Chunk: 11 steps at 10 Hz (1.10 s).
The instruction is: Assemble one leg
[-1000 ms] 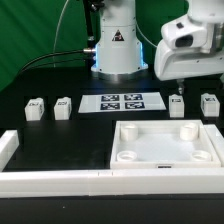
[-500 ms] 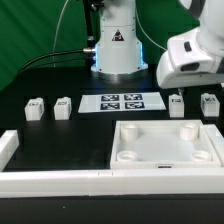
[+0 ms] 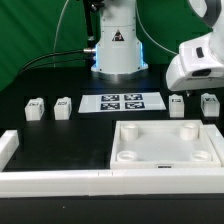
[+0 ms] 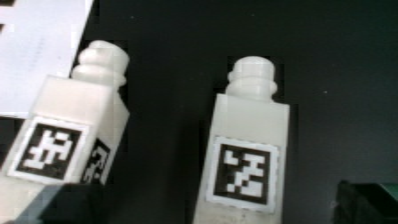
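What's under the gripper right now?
Under the gripper, two legs lie side by side on the black table, tags facing up: one leg and the other leg. Their undersides and the table beneath them are covered.

small stubby white leg [image 3: 177, 104], tagged, knobbed end

A green curtain [image 3: 30, 30] hangs as backdrop behind the matte black table [image 3: 50, 130], under soft, even light.
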Tool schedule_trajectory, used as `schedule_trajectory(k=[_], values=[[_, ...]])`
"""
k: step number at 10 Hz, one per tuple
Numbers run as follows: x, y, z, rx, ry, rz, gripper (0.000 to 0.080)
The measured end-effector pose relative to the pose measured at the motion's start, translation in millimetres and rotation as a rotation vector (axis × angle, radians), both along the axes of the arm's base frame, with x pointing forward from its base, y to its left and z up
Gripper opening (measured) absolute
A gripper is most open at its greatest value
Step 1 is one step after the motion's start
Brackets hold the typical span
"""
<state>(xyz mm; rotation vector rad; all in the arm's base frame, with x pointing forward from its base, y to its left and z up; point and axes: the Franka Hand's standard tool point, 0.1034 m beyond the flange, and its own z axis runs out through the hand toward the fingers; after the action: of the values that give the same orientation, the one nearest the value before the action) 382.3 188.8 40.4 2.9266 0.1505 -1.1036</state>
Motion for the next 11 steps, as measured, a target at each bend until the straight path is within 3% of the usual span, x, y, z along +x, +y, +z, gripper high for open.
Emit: schedule_trajectory(k=[1, 2, 3, 11], values=[[-0.1, 0.7, -0.6, 0.000, 0.001, 0.001, 0.0649], [-7.1, -1.4, 0.9, -0.014, 0.083, 0.011, 0.0649], [-2.8, 1.7, -5.2, -0.014, 0.125, 0.012, 0.0649], [-2.5, 3.8, -27.4, -0.006, 0.117, 0.002, 0.0649]])
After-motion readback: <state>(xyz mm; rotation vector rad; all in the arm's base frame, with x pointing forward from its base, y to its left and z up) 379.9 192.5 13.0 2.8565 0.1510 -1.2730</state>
